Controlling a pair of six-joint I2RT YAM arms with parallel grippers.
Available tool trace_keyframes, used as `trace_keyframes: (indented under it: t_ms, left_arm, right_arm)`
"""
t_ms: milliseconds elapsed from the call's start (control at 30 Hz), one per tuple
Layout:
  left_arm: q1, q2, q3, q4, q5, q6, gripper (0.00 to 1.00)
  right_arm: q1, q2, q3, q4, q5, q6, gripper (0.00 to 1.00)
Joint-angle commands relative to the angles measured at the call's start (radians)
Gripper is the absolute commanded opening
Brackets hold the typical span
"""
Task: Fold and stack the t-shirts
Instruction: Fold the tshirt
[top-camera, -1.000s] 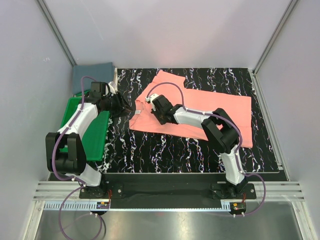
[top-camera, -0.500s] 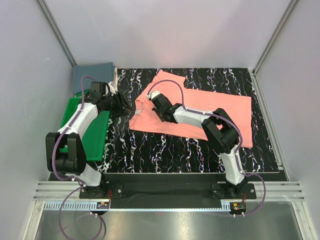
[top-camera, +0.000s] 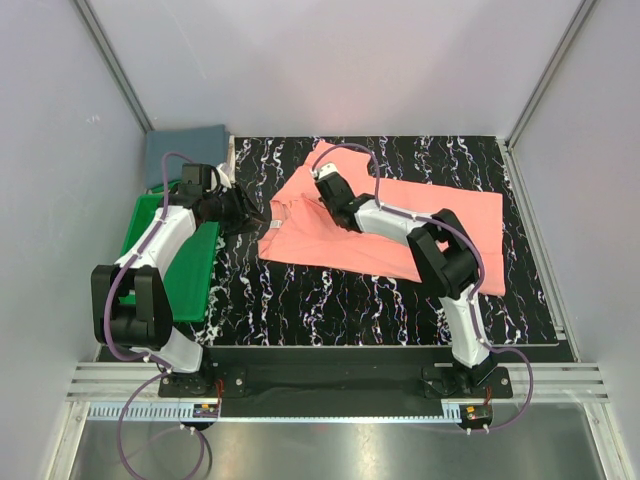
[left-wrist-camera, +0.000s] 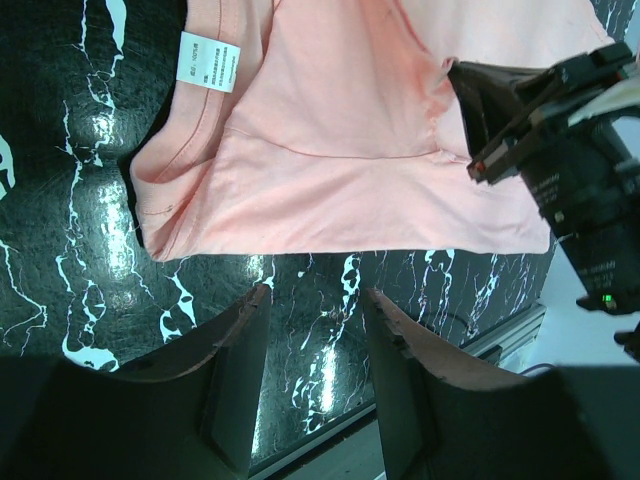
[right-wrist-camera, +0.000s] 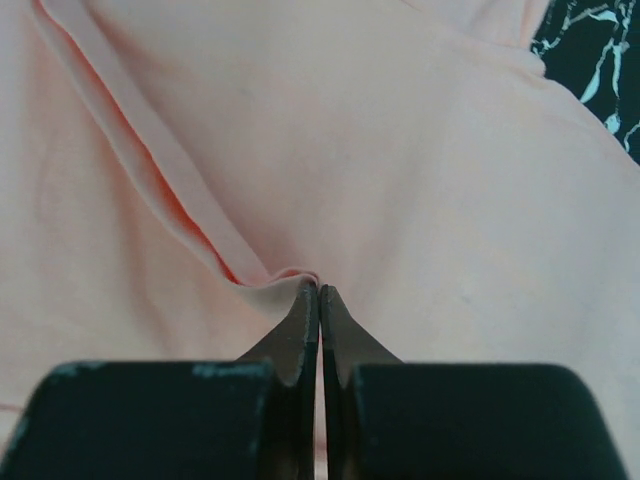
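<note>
Aluminium rail (top-camera: 330, 380), near edge: carries the bases of both arms, left and right.

Green tray (top-camera: 195, 275), near left: sits partly on the left edge of the mat. The left arm reaches out over it.

Black mat (top-camera: 300, 300) with white veining: covers the table from the rail to the back wall.

Left gripper (top-camera: 258, 215), left of centre: fingers (left-wrist-camera: 235, 370) spread well apart over the mat, close to the collar end of the pink shirt and not touching the cloth. The tips do not touch the mat.

Pink shirt (top-camera: 300, 240), centre: lies flat across the mat, collar end to the left, long body running to the right. One sleeve sticks out on the far side. The cloth is smooth apart from one raised crease near the collar.

White label (left-wrist-camera: 208, 60): turned outward at the collar, facing the left gripper.

Right gripper (right-wrist-camera: 318, 290), centre, beyond the collar: lowered onto the upper part of the pink shirt. The fingers are pressed together and pinch a small pucker of cloth where the raised crease ends. The right arm stretches over the shirt's body to reach it.

Blue-grey shirt (top-camera: 185, 152), far left corner: lies as a flat folded bundle off the mat, beyond the tray, well apart from the pink shirt and both grippers.
</note>
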Motion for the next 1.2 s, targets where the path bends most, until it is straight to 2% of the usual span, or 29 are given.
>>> trace_keyframes:
  t_ms: [0, 267, 400, 500, 567, 633, 700, 833, 1033, 1167]
  left_arm:
    - [0.006, -0.006, -0.001, 0.028, 0.027, 0.0, 0.47]
    - [0.004, 0.0, -0.001, 0.027, 0.032, 0.0, 0.48]
    - [0.004, 0.011, 0.007, 0.031, 0.047, 0.023, 0.49]
    - [-0.01, 0.006, 0.005, 0.035, 0.009, 0.037, 0.49]
    - [-0.042, 0.011, 0.01, 0.03, -0.044, 0.055, 0.49]
    - [-0.105, 0.024, 0.022, 0.015, -0.074, 0.061, 0.49]
    - [-0.152, 0.035, 0.021, 0.01, -0.086, 0.04, 0.49]
    - [-0.266, 0.096, 0.036, 0.013, -0.17, -0.015, 0.48]
    - [-0.28, 0.227, 0.062, 0.021, -0.276, -0.084, 0.45]
    - [-0.277, 0.299, 0.087, 0.012, -0.382, -0.107, 0.44]
  right_arm:
    - [-0.029, 0.01, 0.047, 0.023, 0.048, 0.017, 0.0]
    - [-0.053, 0.024, 0.053, 0.023, 0.067, 0.069, 0.01]
    - [-0.058, 0.022, 0.082, -0.028, 0.152, 0.141, 0.13]
    - [-0.069, -0.001, 0.127, -0.097, 0.197, 0.194, 0.23]
    - [-0.093, -0.033, 0.151, -0.195, 0.186, 0.243, 0.27]
    - [-0.121, -0.082, 0.145, -0.294, 0.11, 0.345, 0.27]
    - [-0.16, -0.128, 0.076, -0.327, 0.035, 0.441, 0.27]
    - [-0.193, -0.246, -0.077, -0.325, -0.058, 0.509, 0.27]
    - [-0.277, -0.381, -0.275, -0.324, -0.197, 0.592, 0.26]
    - [-0.346, -0.406, -0.396, -0.319, -0.243, 0.613, 0.25]
